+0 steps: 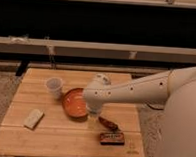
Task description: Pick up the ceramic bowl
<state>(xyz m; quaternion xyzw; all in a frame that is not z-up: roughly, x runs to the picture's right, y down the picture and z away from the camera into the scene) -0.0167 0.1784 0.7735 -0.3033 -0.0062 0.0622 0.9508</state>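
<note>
The ceramic bowl point(73, 102) is round, shallow and orange-red, and sits near the middle of the wooden table point(47, 140). My white arm reaches in from the right, and its wrist covers the bowl's right rim. My gripper point(92, 121) hangs down just right of the bowl's right edge, well above the table top. I cannot see whether it touches the bowl.
A small translucent white cup point(54, 87) stands left of the bowl. A pale flat block point(33, 118) lies at the front left. A brown object point(108, 123) and a dark bar point(112, 138) lie at the front right. A rail and dark wall run behind the table.
</note>
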